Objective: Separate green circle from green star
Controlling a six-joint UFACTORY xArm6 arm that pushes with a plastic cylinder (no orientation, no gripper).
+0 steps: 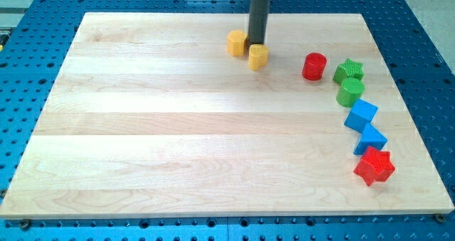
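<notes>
The green circle [350, 92] sits at the view's right, touching the green star [348, 70] just above it. My tip [255, 44] is at the view's top centre, between two yellow blocks, far to the left of both green blocks. The rod rises straight up out of the view.
A yellow block [236, 43] is left of my tip and another yellow block [258, 57] just below it. A red cylinder [313, 66] is left of the green star. Two blue blocks [361, 116] [372, 138] and a red star [374, 166] run below the green circle. The wooden board [178, 141] lies on a blue perforated table.
</notes>
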